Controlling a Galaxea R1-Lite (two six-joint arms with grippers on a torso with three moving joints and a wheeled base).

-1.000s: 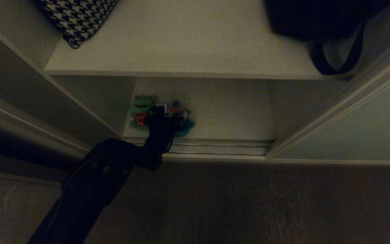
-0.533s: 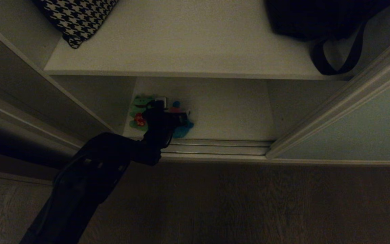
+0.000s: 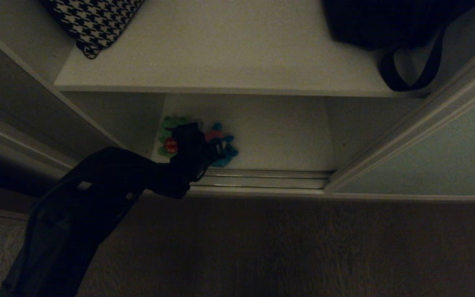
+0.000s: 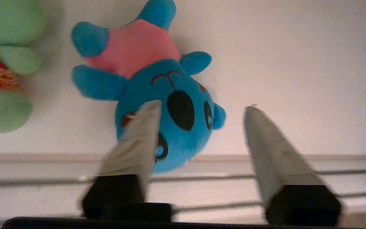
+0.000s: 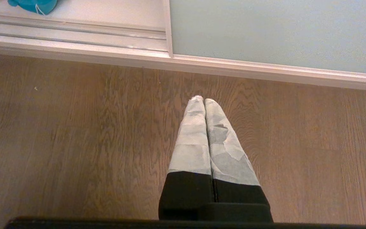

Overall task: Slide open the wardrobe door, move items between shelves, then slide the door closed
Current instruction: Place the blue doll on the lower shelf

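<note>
The teal-blue plush (image 4: pixel 157 95) with a pink belly lies on the lower shelf (image 3: pixel 278 132), close to the door tracks. The green frog plush (image 3: pixel 167 138) lies just beside it, nearer the wardrobe's side wall. My left gripper (image 4: pixel 202 106) hovers over the blue plush (image 3: pixel 223 144) with its fingers apart and nothing between them. One fingertip (image 4: pixel 148 121) stands in front of the toy's head. The sliding wardrobe door (image 3: pixel 427 156) is pushed to the right, leaving the shelves exposed. My right gripper (image 5: pixel 204 100) hangs shut over the wood floor.
On the upper shelf (image 3: pixel 221 49) lie a houndstooth cloth (image 3: pixel 93 20) at the left and a black strapped bag (image 3: pixel 386 20) at the right. Metal door tracks (image 3: pixel 262 179) run along the wardrobe's front edge. Wood floor (image 3: pixel 303 247) lies before it.
My left arm now angles in more from the left, its gripper still over the lower shelf. More of the blue plush shows now, lying where it was.
</note>
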